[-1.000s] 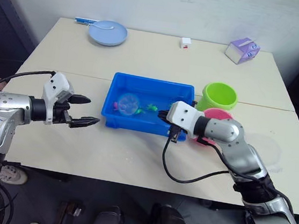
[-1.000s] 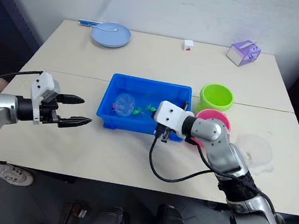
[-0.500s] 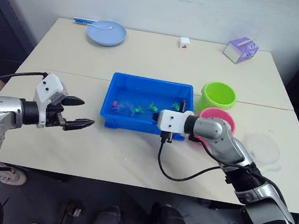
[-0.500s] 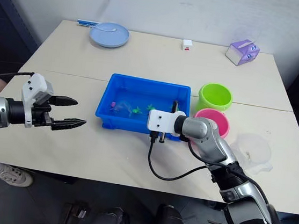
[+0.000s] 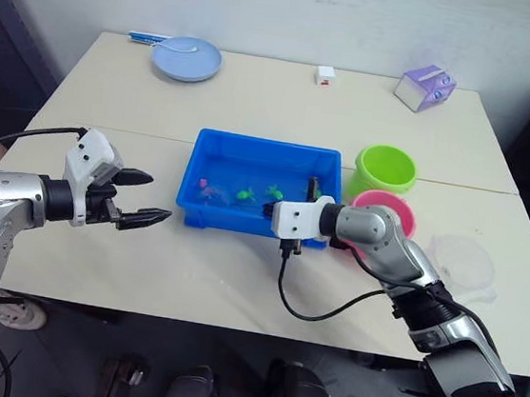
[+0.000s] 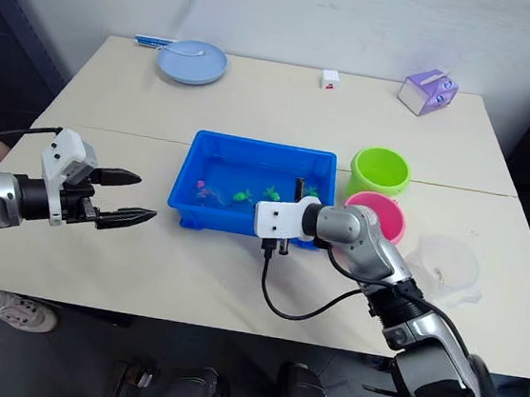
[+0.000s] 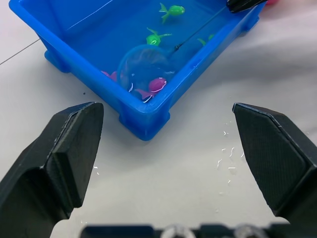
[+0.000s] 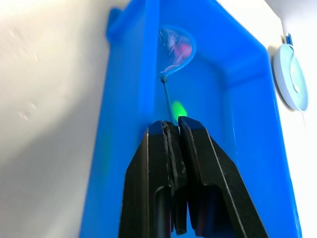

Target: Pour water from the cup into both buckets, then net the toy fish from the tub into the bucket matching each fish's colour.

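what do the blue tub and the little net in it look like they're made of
The blue tub looks like glossy moulded plastic: smooth walls, rounded rim, light glinting on it. The net, held by the right gripper, seems a fine translucent mesh on a thin blue hoop and dark rod, possibly wire; the fish show through it.
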Robot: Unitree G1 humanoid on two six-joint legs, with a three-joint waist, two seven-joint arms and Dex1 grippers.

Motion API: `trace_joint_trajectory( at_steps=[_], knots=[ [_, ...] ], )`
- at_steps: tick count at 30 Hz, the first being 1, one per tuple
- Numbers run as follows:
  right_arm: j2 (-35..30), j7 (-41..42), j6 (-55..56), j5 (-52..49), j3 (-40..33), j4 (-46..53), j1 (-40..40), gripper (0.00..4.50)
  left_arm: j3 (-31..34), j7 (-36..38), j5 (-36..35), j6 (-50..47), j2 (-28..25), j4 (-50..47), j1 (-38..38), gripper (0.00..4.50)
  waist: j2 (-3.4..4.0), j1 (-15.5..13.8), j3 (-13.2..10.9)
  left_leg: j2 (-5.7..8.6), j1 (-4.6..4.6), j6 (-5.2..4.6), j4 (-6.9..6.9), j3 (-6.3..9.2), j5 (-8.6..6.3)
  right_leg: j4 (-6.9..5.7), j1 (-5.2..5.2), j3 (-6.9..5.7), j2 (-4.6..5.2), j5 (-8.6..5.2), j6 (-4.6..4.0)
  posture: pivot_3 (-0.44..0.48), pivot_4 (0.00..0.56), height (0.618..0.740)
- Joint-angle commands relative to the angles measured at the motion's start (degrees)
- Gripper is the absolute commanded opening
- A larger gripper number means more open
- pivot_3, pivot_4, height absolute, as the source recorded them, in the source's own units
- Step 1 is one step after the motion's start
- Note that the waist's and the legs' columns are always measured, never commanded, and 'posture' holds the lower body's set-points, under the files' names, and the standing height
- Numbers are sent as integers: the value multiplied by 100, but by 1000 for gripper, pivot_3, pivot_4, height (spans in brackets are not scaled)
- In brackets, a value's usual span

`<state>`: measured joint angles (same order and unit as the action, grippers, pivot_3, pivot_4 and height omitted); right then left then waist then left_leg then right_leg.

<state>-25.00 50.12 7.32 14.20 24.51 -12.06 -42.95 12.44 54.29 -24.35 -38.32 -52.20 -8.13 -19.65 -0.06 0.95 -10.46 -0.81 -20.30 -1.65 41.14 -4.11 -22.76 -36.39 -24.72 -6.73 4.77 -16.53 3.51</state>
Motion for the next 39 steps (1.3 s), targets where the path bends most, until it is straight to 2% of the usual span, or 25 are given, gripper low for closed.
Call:
trace_joint_trajectory(
  at_steps=[1, 6, 14, 20, 23, 27, 31, 36, 39],
  knots=[
    [151, 272, -422, -489, -256, 58, -116, 756, 117, -52, -58, 133, 24, -19, -52, 4500, 0, 11, 0, 0, 0, 0, 0, 0, 0, 0, 0, 0, 0, 0, 0, 0, 150, 739],
    [357, 490, -1710, -1210, -718, 354, -136, 756, 117, -109, -62, 204, 100, 17, -57, 4500, 1, 63, -1, -1, -1, 0, -1, 2, 0, -2, -1, 0, 1, 0, 0, 0, 150, 739],
    [175, 389, -2849, -1705, -1238, 1000, 78, 756, 82, -187, -227, 186, 398, 94, -297, 4500, 2, 42, -1, -1, -2, 0, -3, 6, 0, -2, -2, 1, 2, 0, 0, 0, 150, 739],
    [-269, 57, -3943, -2202, -2040, 2346, 706, 756, -255, 18, -526, 69, 894, 429, -1030, 4500, 2, -59, -1, 6, -7, 0, 2, 14, 0, -2, 0, 2, 3, 0, 0, 0, 150, 739],
    [-536, -171, -4553, -2497, -2577, 3174, 1119, 756, -595, 179, -488, 172, 1191, 700, -1445, 4500, 2, -102, -1, 6, -7, 0, 2, 12, 0, -2, -1, 2, 1, 0, 0, 0, 150, 739],
    [-973, -577, -5523, -2853, -3603, 4537, 1889, 756, -1148, 576, -394, 486, 1812, 1346, -2162, 4500, 2, -195, -1, 10, -10, 0, 4, 10, 0, 0, 0, 1, -7, 0, 0, 0, 150, 739],
    [-1334, -847, -6252, -3053, -4593, 5479, 2553, 756, -1539, 901, -274, 805, 2347, 1915, -2675, 4500, 2, -221, -1, 11, -9, 0, 0, 1, 0, 3, -2, 4, -23, 0, 0, 0, 150, 739],
    [-1694, -948, -6617, -3011, -5713, 6326, 3574, 756, -1844, 1259, -134, 1165, 2901, 2508, -3105, 4500, 2, -238, -1, 9, 0, 0, -2, -6, 0, -2, -1, 12, -26, 0, 0, 0, 150, 739],
    [-1865, -1012, -6436, -2857, -6027, 6597, 4154, 756, -1945, 1431, -38, 1371, 3116, 2860, -3304, 4500, 2, -235, -1, 15, 0, -1, -4, -12, 1, -1, 0, 16, -31, 0, 1, 0, 150, 739]
  ],
)
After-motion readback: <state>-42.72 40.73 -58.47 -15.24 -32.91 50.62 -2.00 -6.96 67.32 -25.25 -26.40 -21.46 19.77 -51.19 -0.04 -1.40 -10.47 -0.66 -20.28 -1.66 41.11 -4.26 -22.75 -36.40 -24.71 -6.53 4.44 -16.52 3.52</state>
